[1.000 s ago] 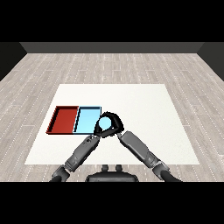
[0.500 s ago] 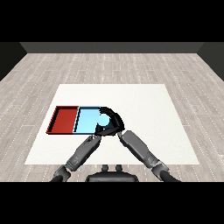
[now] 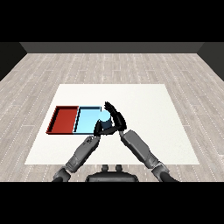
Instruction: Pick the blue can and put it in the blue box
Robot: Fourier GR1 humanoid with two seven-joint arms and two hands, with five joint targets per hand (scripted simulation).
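Observation:
The blue can [image 3: 105, 117] shows as a pale blue shape at the right edge of the light blue tray [image 3: 87, 120]. My right hand [image 3: 115, 119] is open just right of the can, its fingers straightened and pointing away from me, palm facing the can. My left hand [image 3: 100, 129] lies low by the tray's near right corner with its fingers around the can, holding it and partly overlapped by the right hand.
The red tray [image 3: 64, 119] lies against the left side of the light blue tray. Both sit on the left half of the white table [image 3: 144, 109], which is bordered by wooden floor.
The right hand has let go of the can. Its fingers, curled round the can before, have straightened. The left hand has barely moved.

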